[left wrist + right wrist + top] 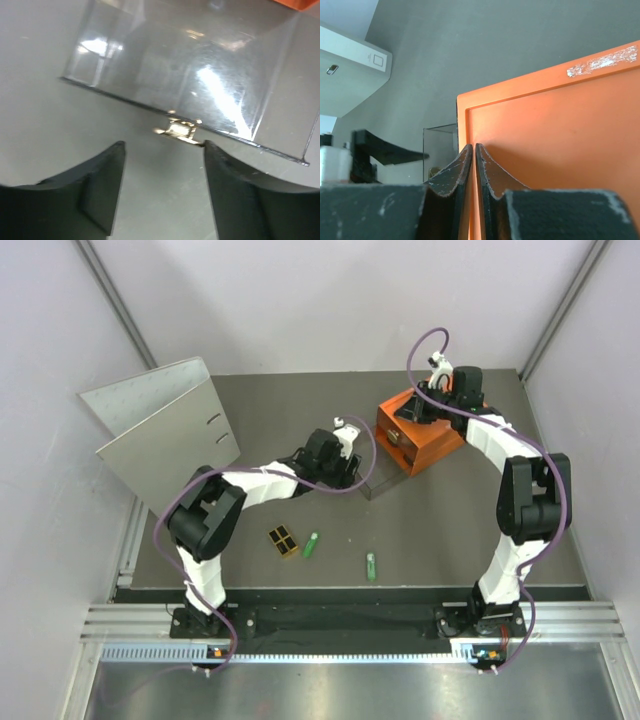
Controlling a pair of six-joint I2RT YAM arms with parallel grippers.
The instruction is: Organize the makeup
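Reaching toward twelve o'clock across the grey surface (440, 530), my left pincer (164, 150) hangs released, its two dark fingers (102, 187) spread wide with nothing between them. Straight ahead of it is a clear drawer (200, 75) with a small gold handle (181, 129) on its near wall. The handle sits in line with the gap between my fingers but just beyond the tips, not touched.

My right pincer (474, 150) is clenched, with only a sliver of a gap between the fingers. Its tips are at the edge of the orange box (560, 140), on the top panel; I cannot tell whether anything is pinched between them. From overhead, the box stands at about two o'clock from my left pincer, and the clear drawer juts out from its lower side.

The makeup lies loose on the surface, well apart from both pincers. The square black-and-gold palette (284, 540) is at about seven o'clock from my left pincer. One green stick (311, 545) lies just beside the palette at its three o'clock, and a second green stick (371, 566) is farther out at about four o'clock from the first. None of them is in the drawer.

A large grey cabinet (165, 430) stands at about nine o'clock from my left pincer.
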